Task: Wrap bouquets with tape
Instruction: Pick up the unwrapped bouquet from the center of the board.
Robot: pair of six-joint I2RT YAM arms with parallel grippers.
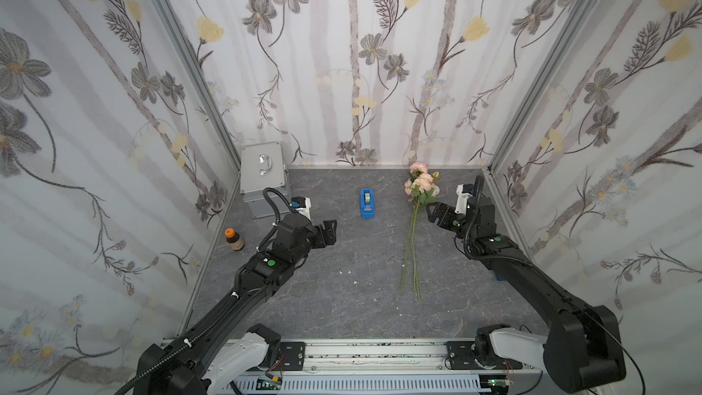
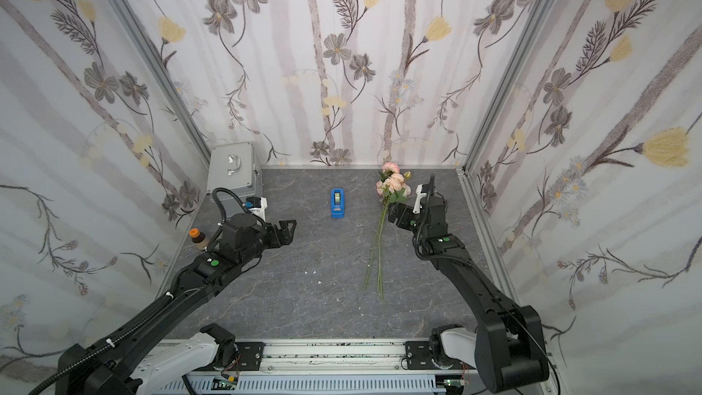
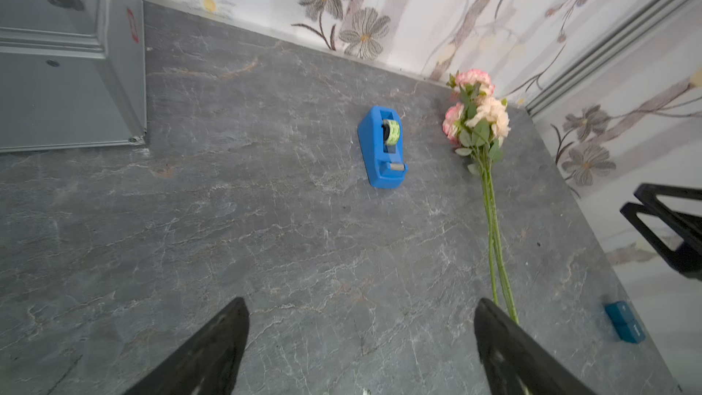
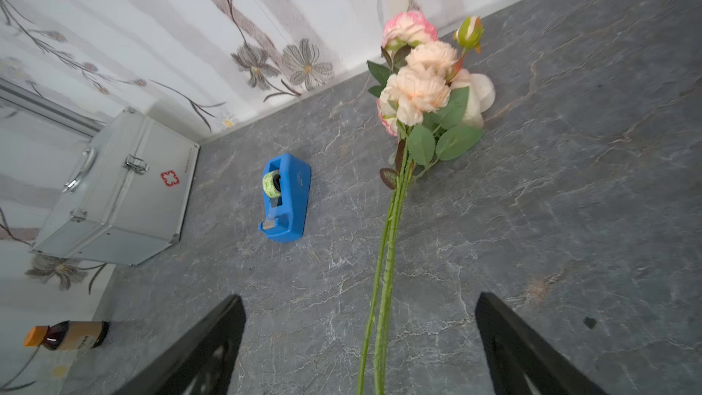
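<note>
The bouquets (image 1: pixel 419 184) lie on the dark stone table right of centre, pink heads toward the back wall and long green stems (image 1: pixel 412 248) running toward the front. The tape (image 1: pixel 367 203), a pale green roll in a blue dispenser, stands at mid-table, left of the flowers. My left gripper (image 1: pixel 331 231) hovers open left of the tape, with nothing between its fingers (image 3: pixel 361 305). My right gripper (image 1: pixel 432 215) is open just right of the upper stems. In the right wrist view the stems (image 4: pixel 387 260) run between its spread fingers (image 4: pixel 360 300) without touching them.
A silver case (image 1: pixel 262 180) with a handle fills the back left corner. A brown bottle (image 1: pixel 233 239) with an orange cap stands by the left wall. A small blue block (image 3: pixel 625 322) lies near the right wall, and white scraps (image 1: pixel 347 272) dot the table's middle.
</note>
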